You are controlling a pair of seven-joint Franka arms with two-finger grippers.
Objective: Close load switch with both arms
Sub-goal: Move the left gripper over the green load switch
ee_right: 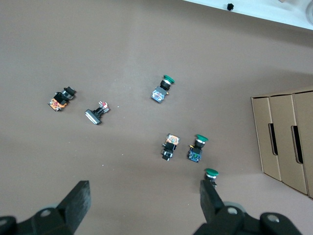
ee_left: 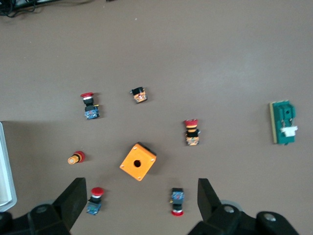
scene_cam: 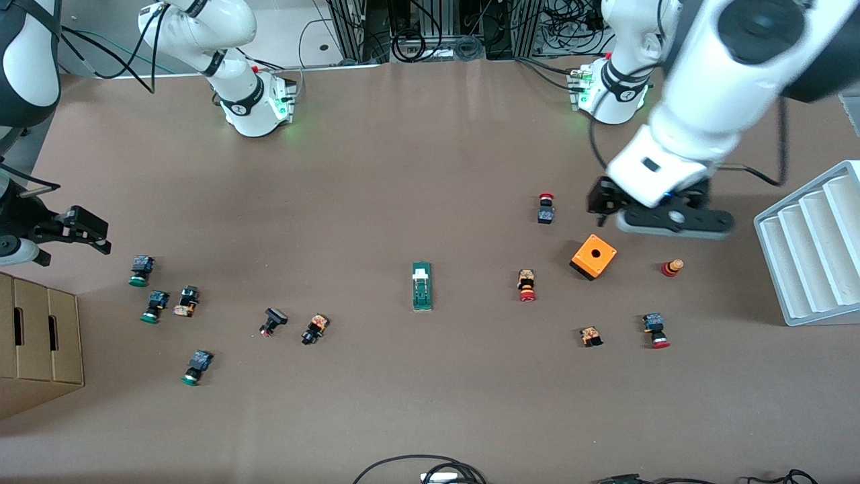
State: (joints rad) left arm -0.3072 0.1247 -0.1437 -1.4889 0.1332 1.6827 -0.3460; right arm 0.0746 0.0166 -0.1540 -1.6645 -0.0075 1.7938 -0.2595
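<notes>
Load switch [scene_cam: 421, 286] lies flat mid-table, untouched, orange box [scene_cam: 593, 257] at its 2 o'clock. Left gripper [scene_cam: 662, 214] up over the table just off the orange box's 1 o'clock, fingers spread, nothing held. Right gripper [scene_cam: 74, 228] up over the right arm's end of the table, above the green-capped buttons [scene_cam: 151, 296], fingers apart and empty.

Orange cube box [scene_cam: 594, 256] near left arm's end, red-capped buttons [scene_cam: 527, 285] around it. Green-capped buttons [scene_cam: 140, 270] toward right arm's end, beside cardboard box [scene_cam: 37, 343]. White rack [scene_cam: 809, 245] at table edge.

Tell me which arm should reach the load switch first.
Left, probably. The left gripper, fingers open, hangs beside the orange box, closer to the load switch. The right gripper, also open, waits at the table's edge past the green buttons.
</notes>
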